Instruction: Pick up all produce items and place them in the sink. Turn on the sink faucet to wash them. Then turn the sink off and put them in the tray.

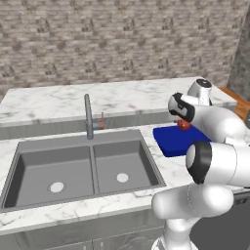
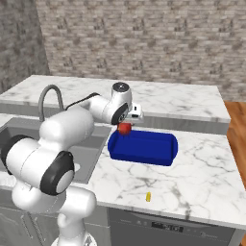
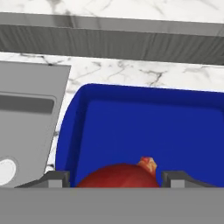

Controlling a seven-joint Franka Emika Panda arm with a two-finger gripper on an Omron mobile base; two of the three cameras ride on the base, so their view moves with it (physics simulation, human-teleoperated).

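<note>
Nearest the hand camera sits the pomegranate, a smooth, glossy red globe with a small orange crown, lying between the two dark fingertips of the tool; the tips stand wide, one on each side of the fruit, and whether they press on it cannot be told. From the right base view the pomegranate hangs under the tool above the left end of the tray, clear of its floor. The tray is a deep-blue shallow rectangle with rounded corners and a raised rim, matte and plain inside. It lies on the desk, white marble with grey veining, just right of the sink, a grey recessed double basin with two rectangular bowls, each with a round white drain. The faucet rises behind the divider, a slim grey metal stem with a small reddish-marked lever beside it. A tiny yellow bit lies on the desk near the front edge. Behind runs a raised marble ledge, then a rough grey-brown brick wall.
</note>
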